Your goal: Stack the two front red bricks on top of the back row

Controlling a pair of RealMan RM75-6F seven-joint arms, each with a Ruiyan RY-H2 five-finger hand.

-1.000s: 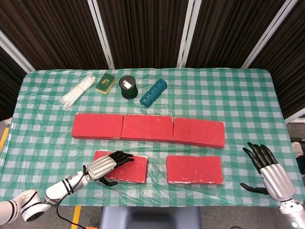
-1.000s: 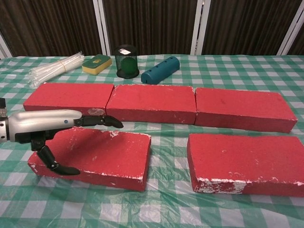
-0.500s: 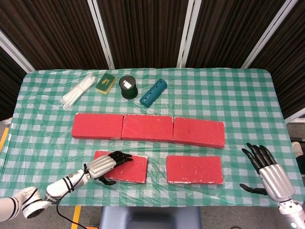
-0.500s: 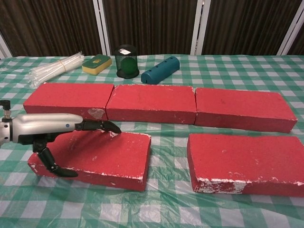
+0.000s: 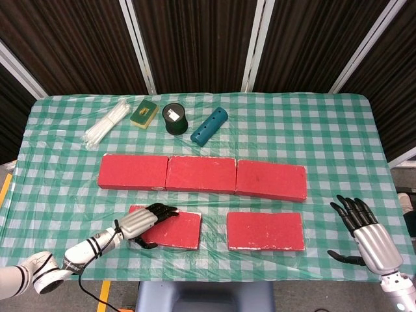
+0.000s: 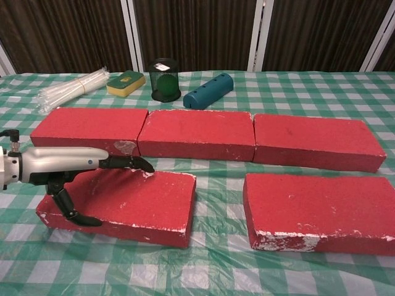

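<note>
The left hand [image 6: 62,165] grips the front left brick [image 6: 133,203]: fingers [image 6: 126,162] lie across its top face, thumb against its near edge. This brick lies on the checked tablecloth [image 5: 338,140] just in front of the back row [image 5: 201,175] (three red bricks set end to end). The front right brick [image 5: 265,231] lies flat beside it, apart. The right hand [image 5: 367,234] hangs near the table's right edge, fingers spread, holding nothing.
</note>
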